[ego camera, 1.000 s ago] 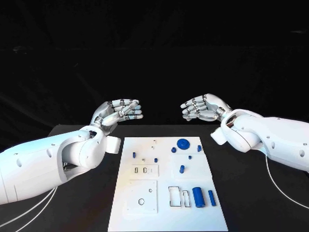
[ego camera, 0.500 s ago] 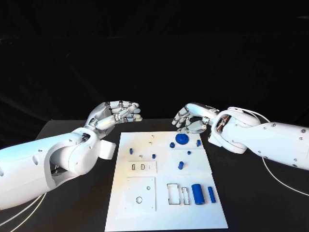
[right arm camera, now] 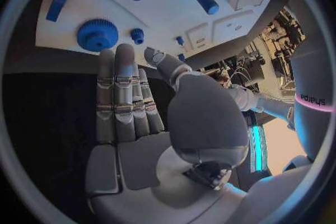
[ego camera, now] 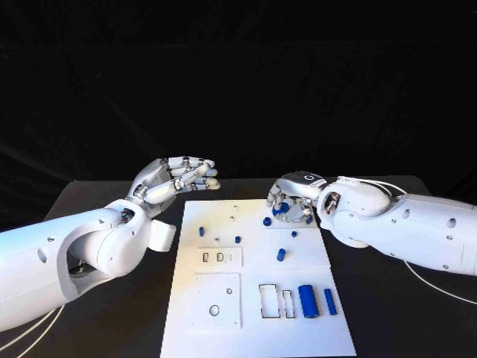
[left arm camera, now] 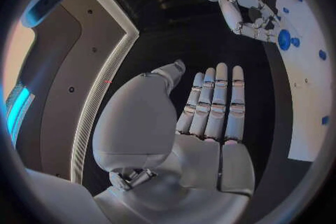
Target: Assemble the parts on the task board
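Observation:
The white task board (ego camera: pixel 250 335) lies in the middle of the black table. A blue gear (ego camera: pixel 282 209) sits at its far right corner, partly hidden by my right hand (ego camera: pixel 294 198), which hovers low over it with nothing held. In the right wrist view the straight fingers (right arm camera: pixel 122 95) end just short of the gear (right arm camera: pixel 98 35). Small blue pegs (ego camera: pixel 238 239) dot the board's far half, and two blue cylinders (ego camera: pixel 305 301) lie near its front right. My left hand (ego camera: pixel 180 176) hangs empty above the table, off the board's far left corner, fingers (left arm camera: pixel 213 103) extended.
Rectangular recesses (ego camera: pixel 273 301) and a raised white block (ego camera: pixel 217 300) take up the board's near half. White cables (ego camera: pixel 443 294) trail on the table to the right. Black table surface borders the board on both sides.
My right hand has dropped and moved in over the blue gear at the board's far right. The left hand has stayed roughly in place. The head view has shifted a little.

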Controlling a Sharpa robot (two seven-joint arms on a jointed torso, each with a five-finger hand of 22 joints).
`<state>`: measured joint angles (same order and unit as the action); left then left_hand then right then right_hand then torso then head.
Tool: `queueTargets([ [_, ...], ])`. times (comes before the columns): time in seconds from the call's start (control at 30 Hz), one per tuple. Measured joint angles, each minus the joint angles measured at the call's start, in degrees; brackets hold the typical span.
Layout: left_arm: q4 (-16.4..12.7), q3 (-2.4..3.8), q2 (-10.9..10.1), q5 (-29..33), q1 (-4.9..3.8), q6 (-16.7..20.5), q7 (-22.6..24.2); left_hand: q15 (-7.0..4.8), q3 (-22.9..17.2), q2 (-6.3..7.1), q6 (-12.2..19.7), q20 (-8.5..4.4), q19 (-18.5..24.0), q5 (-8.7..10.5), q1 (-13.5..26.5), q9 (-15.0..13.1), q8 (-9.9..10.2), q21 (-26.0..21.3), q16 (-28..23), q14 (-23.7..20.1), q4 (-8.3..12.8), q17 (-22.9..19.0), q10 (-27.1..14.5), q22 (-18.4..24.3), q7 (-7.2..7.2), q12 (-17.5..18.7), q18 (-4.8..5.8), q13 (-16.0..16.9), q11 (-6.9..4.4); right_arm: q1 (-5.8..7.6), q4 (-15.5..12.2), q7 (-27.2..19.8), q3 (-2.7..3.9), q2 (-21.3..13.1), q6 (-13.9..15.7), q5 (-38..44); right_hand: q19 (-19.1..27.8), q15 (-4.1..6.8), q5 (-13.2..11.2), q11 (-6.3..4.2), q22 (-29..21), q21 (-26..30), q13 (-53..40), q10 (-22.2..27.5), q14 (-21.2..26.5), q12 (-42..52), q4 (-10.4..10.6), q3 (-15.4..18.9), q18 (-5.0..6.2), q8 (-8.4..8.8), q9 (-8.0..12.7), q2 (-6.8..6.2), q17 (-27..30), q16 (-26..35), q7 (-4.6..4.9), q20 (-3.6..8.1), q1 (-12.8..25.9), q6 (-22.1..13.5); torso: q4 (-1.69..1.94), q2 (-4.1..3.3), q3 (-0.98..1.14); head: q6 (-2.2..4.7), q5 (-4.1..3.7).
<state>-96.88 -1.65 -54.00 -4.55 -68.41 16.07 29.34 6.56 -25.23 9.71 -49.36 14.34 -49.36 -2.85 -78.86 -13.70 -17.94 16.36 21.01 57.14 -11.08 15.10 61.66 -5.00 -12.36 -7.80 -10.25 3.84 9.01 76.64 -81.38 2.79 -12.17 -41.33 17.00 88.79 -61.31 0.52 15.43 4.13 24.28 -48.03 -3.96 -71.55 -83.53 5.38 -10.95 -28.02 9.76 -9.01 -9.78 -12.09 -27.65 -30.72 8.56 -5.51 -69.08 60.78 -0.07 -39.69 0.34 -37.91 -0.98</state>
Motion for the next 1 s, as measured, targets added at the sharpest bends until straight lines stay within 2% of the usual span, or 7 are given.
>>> queueTargets([
  [0.07, -0.23, 0.09, -0.17, -0.04, -0.01, 0.0, 0.03, 0.19, 0.16, 0.06, 0.0, 0.0, 0.0, 0.0, 0.06, 0.0, 0.3, 0.0, -0.27, -0.19, -0.16, 0.03, -0.02, 0.1, 0.0, 0.27, 0.0, 0.0, 0.02, -0.09, 0.01, 0.58, 0.0, 0.1, -0.09, 0.72, 0.0, 0.0, 0.0, 0.22, 0.27, -0.29, 0.0, 0.22, 0.0, -0.12, 0.38, -0.38, 0.0, 0.15, -0.15, 0.01, -1.03, -1.43, 0.0, -0.01, 0.01, 0.0, 0.12, -0.27, -0.01, -0.06, -0.11],
  [0.13, -0.51, 0.19, -0.33, -0.07, -0.01, -0.01, 0.04, 0.21, 0.16, 0.06, 0.14, 0.0, 0.0, 0.0, 0.06, 0.06, 0.35, 0.0, -0.29, -0.22, -0.16, 0.09, -0.23, 0.12, -0.14, 0.49, 0.0, 0.0, 0.22, -0.14, 0.06, 1.12, 0.0, 0.18, -0.18, 1.35, -0.53, 0.0, 0.0, 0.3, 0.56, -0.67, 0.0, 0.3, 0.0, -0.34, 0.69, -0.7, 0.0, 0.15, -0.31, -0.62, -1.94, -2.79, 0.0, 0.06, 0.02, 0.0, 0.22, -0.49, -0.01, -0.2, -0.19],
  [0.23, -0.85, 0.32, -0.5, -0.07, -0.03, -0.01, 0.07, 0.42, 0.16, 0.06, 0.22, 0.0, 0.0, 0.0, 0.06, 0.06, 0.4, -0.26, -0.57, -0.42, -0.15, 0.1, -0.23, 0.21, -0.21, 0.63, 0.0, 0.0, 0.22, -0.18, 0.13, 1.74, 0.0, 0.31, -0.28, 2.01, -0.61, 0.0, 0.0, 0.43, 0.93, -1.03, 0.0, 0.99, 0.0, -0.63, 1.35, -0.83, 0.0, 0.41, -0.44, -0.6, -3.03, -4.43, 0.0, -0.02, 0.0, -0.01, 0.32, -0.8, -0.01, -0.34, -0.21],
  [0.3, -1.0, 0.38, -0.57, -0.07, -0.05, -0.02, 0.08, 0.42, 0.16, 0.06, 0.22, 0.0, 0.0, 0.0, 0.06, 0.06, 0.43, -0.26, -0.61, -0.42, -0.15, 0.15, -0.23, 0.24, -0.21, 0.72, 0.0, 0.0, 0.22, -0.23, 0.15, 2.02, 0.0, 0.4, -0.34, 2.29, -1.08, 0.0, 0.0, 0.51, 1.31, -1.4, 0.01, 1.15, 0.0, -0.63, 1.86, -0.92, 0.0, 0.43, -0.64, -1.12, -3.91, -5.94, 0.0, -0.08, -0.06, -0.01, 0.37, -0.98, -0.04, -0.44, -0.28],
  [0.47, -1.22, 0.48, -0.72, 0.01, -0.09, -0.07, 0.09, 0.63, 0.32, 0.06, 0.22, 0.0, 0.0, 0.0, 0.06, 0.11, 0.43, -0.26, -0.61, -0.63, -0.32, 0.15, -0.44, 0.3, -0.21, 0.72, 0.0, 0.0, 0.43, -0.42, 0.13, 2.46, 0.0, 0.67, -0.5, 2.76, -1.12, 0.0, 0.0, 0.4, 1.86, -1.9, 0.01, 1.45, 0.0, -0.63, 2.44, -1.01, 0.0, 0.43, -0.86, -1.18, -4.98, -7.87, 0.0, -0.12, -0.13, -0.01, 0.5, -1.32, -0.07, -0.54, -0.36],
  [0.57, -1.25, 0.52, -0.77, 0.07, -0.13, -0.1, 0.09, 0.63, 0.32, 0.06, 0.22, 0.0, 0.0, 0.0, 0.06, 0.11, 0.67, -0.26, -0.61, -0.63, -0.32, 0.2, -0.44, 0.35, -0.21, 0.98, 0.0, 0.0, 0.43, -0.49, 0.22, 2.58, 0.0, 0.88, -0.66, 2.86, -1.38, -0.03, 0.0, 0.69, 2.31, -2.39, 0.01, 1.75, 0.03, -0.86, 2.82, -1.07, 0.0, 0.66, -1.02, -1.38, -5.61, -9.14, 0.0, 0.03, -0.33, -0.01, 0.53, -1.47, -0.07, -0.56, -0.37],
  [1.0, -1.26, 0.58, -0.83, 0.34, -0.24, -0.16, 0.09, 0.83, 0.32, 0.29, 0.43, 0.0, 0.0, 0.0, 0.29, 0.16, 0.67, -0.5, -0.83, -0.84, -0.31, 0.25, -0.44, 0.43, 0.0, 1.32, 0.0, 0.0, 0.43, -0.93, 1.51, 2.71, 0.0, 2.25, -1.56, 2.84, -5.44, -0.22, 0.0, 0.75, 12.07, -9.34, 0.02, 2.72, 0.23, -0.86, 4.79, -1.34, 0.0, 0.89, -1.71, -1.66, -7.98, -14.45, -0.08, -0.31, -0.61, -0.09, 0.69, -2.03, -0.04, -0.44, -0.08],
])
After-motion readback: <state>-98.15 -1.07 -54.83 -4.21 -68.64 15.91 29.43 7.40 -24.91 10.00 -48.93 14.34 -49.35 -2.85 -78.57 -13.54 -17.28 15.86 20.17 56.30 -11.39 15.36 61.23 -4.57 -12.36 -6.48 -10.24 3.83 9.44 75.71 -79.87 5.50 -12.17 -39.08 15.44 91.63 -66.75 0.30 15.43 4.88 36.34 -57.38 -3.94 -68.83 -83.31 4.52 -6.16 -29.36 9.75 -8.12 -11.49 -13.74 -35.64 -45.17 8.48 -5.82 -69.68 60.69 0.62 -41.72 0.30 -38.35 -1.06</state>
